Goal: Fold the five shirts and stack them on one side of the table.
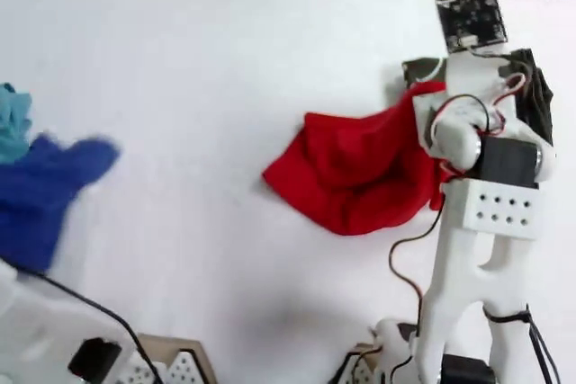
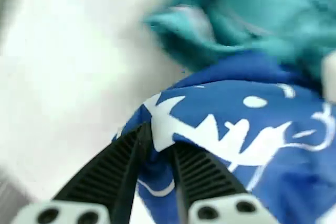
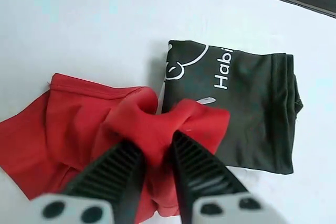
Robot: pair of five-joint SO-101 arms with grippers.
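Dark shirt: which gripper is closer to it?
Right. The right gripper holds the red shirt at the dark shirt's edge; the left gripper holds the blue shirt across the table.

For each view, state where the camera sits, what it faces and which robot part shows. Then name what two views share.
High view: fixed above the table, looking down; right arm shows over the red shirt.
Left wrist view: on the left wrist, facing the blue shirt and teal shirt; left gripper shows.
Right wrist view: on the right wrist, facing the dark shirt; right gripper shows.
Shared: the red shirt, high and right wrist views.
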